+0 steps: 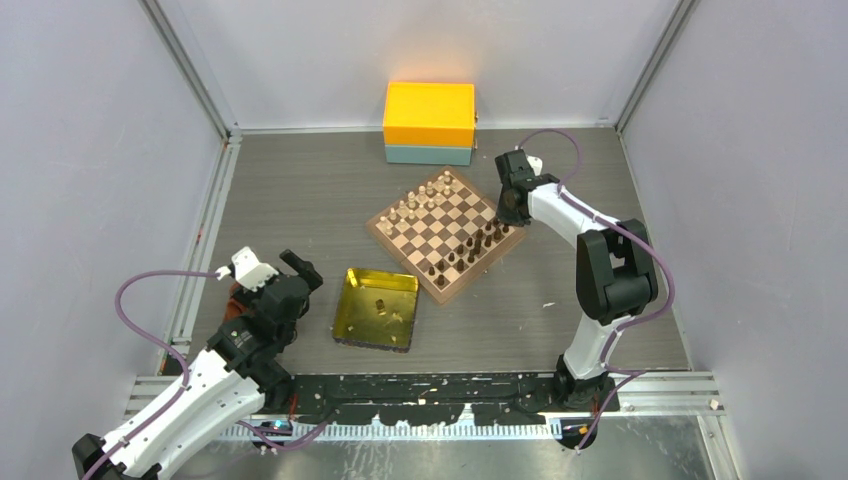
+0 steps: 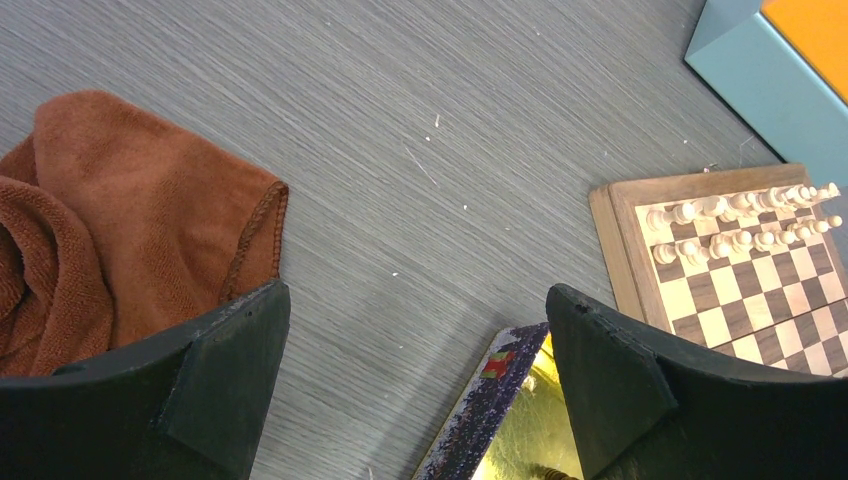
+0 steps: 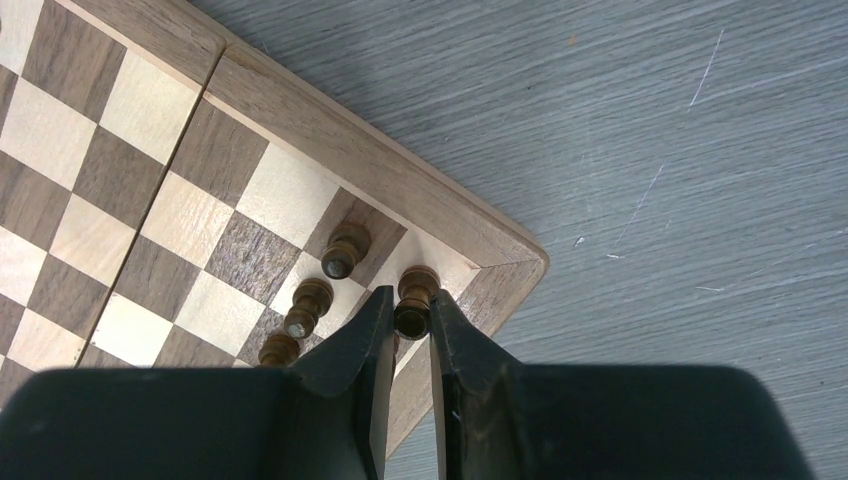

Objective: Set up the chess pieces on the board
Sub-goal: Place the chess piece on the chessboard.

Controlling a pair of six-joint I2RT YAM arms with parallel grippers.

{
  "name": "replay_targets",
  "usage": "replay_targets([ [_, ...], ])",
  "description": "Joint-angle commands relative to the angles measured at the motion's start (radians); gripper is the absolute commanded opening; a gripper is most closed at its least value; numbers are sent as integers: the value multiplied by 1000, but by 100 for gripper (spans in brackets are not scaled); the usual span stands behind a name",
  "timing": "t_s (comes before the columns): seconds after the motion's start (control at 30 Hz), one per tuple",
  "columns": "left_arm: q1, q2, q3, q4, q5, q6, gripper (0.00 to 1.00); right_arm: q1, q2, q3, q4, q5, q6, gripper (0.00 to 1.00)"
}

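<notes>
**Right wrist view.** Your right gripper (image 3: 412,318) is pinching a dark chessman (image 3: 417,290) by its head between narrowly parted fingers, at the lower centre of the frame. The chessman is hanging upright, its long axis running straight down from the jaws toward the corner square of the board (image 3: 380,165). Whether its base is touching the wood cannot be told. The right arm is the one reaching over the board, so the placing is falling to it. Left of the fingers, three more dark pieces (image 3: 343,250) are occupying the adjoining squares, and the nearest is standing just beside the left-hand finger. A sideways withdrawal would be risking a knock, so a straight lift looks safest.

**Top view.** The pale chessmen (image 1: 425,195) are lining the board's upper-left edge. Your left gripper (image 1: 292,272) is hovering well apart at lower left, jaws wide and empty. It is near the gold tray (image 1: 345,300), where a lone piece (image 1: 381,303) is waiting.
</notes>
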Motion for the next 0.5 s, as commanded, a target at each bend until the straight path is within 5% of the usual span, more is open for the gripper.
replay_targets([
  [0.0, -4, -1, 6, 34, -22, -4, 100, -2, -37, -14, -3, -7, 5, 24],
  [0.47, -4, 16, 11, 52, -22, 2, 100, -3, -67, 7, -13, -7, -9, 34],
])
